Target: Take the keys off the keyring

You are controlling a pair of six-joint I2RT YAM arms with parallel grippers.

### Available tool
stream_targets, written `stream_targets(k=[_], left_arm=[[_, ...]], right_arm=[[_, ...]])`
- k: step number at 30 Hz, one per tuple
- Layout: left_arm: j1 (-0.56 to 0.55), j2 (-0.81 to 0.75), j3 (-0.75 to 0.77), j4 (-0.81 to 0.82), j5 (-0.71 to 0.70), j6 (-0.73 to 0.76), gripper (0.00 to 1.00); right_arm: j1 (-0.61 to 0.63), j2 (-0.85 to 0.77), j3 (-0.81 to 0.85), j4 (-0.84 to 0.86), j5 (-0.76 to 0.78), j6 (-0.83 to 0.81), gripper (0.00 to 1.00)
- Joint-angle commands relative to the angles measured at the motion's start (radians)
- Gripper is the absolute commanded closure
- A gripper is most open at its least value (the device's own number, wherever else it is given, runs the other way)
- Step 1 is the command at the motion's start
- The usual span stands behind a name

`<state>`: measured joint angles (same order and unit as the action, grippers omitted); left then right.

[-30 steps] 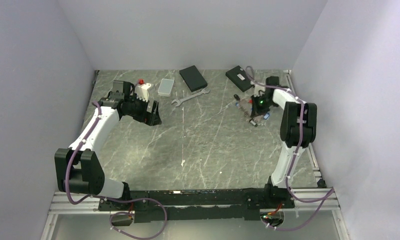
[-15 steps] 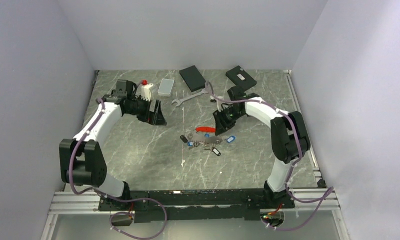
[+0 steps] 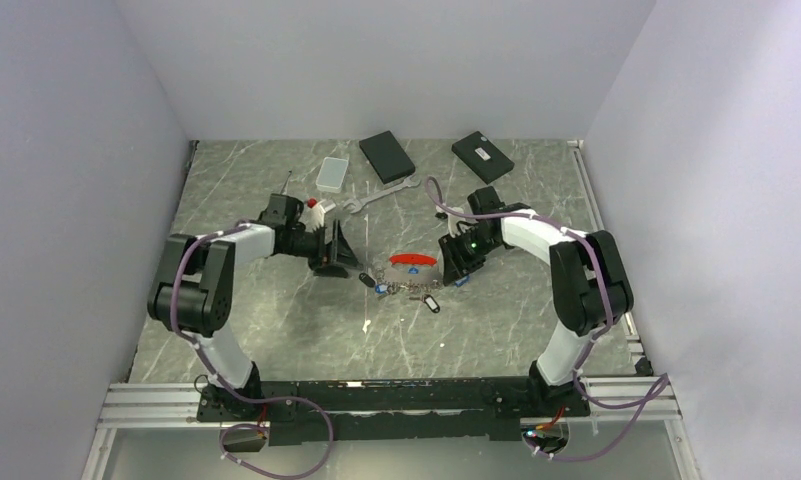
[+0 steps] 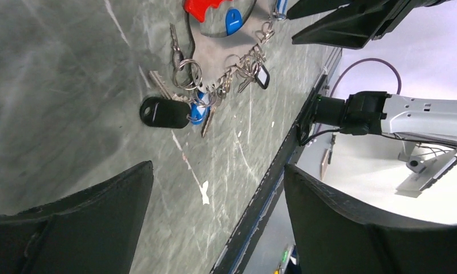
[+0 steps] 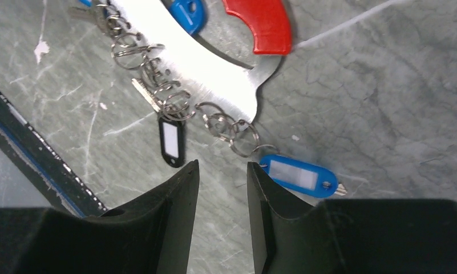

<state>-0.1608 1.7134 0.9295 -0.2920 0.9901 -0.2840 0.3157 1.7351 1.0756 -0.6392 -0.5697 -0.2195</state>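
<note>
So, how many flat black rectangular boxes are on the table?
2. One flat black rectangular box lies near the far edge, beyond the silver wrench; the other box lies further right. None seems hidden.

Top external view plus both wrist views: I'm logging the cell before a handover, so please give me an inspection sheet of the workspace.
Surface: grey marbled table, a few white flecks.
Job's things: keyring lies flat mid-table; keys hang on its small rings.
Clutter: wrench, two black boxes and a clear box along the far side.
Grippers: left gripper has its fingers wide apart, empty, left of the bunch; right gripper has its fingers narrowly apart, empty, at the bunch's right end.
Cables: purple cables run along both arms; none lies on the keys.
Surroundings: plain pale walls; metal rail at the near edge.
</note>
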Motion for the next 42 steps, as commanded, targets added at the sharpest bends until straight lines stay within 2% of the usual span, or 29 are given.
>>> stream_targets(k=[1,4,8,17,20,25,29,33,35,37,39,41,42], left_arm=[[-0.06,0.064,-0.04,0.274,-0.001,-0.182,0.14],[-0.086,0.166,-0.027,0.36,-0.016,-0.223,0.2],[-0.136,0.254,-0.004,0.451,-0.042,-0.269,0.23],[-0.227,0.344,0.019,0.662,-0.001,-0.385,0.35],[-0.233,0.361,0.019,0.745,0.035,-0.447,0.43],[-0.233,0.336,-0.008,0.849,0.062,-0.486,0.66],[-0.231,0.271,-0.008,0.748,0.045,-0.377,0.99],[-0.23,0.185,0.013,0.574,0.036,-0.206,1.0],[-0.23,0.149,0.038,0.489,0.049,-0.123,1.0],[-0.23,0.095,0.063,0.399,0.049,-0.032,1.0],[-0.232,0.044,0.085,0.312,0.048,0.06,1.0],[-0.232,0.019,0.136,0.187,0.071,0.149,1.0],[-0.233,0.012,0.172,0.115,0.086,0.197,1.0]], right_arm=[[-0.001,0.033,0.001,0.088,0.021,0.02,0.6],[-0.001,0.072,0.009,0.094,-0.001,0.022,0.6],[-0.001,0.115,0.028,0.092,-0.038,0.02,0.6],[0.005,0.185,0.045,0.098,-0.155,0.021,0.6],[0.006,0.195,0.045,0.099,-0.201,0.024,0.6],[0.009,0.194,0.042,0.099,-0.234,0.025,0.6],[-0.006,0.167,0.051,0.084,-0.274,0.009,0.6],[-0.1,0.1,0.106,0.017,-0.347,-0.038,0.56],[-0.152,0.063,0.161,-0.047,-0.397,-0.086,0.5],[-0.186,0.017,0.213,-0.098,-0.428,-0.129,0.41],[-0.192,-0.044,0.246,-0.115,-0.42,-0.154,0.29],[-0.191,-0.113,0.258,-0.091,-0.43,-0.141,0.12],[-0.191,-0.137,0.26,-0.078,-0.451,-0.131,0.09]])
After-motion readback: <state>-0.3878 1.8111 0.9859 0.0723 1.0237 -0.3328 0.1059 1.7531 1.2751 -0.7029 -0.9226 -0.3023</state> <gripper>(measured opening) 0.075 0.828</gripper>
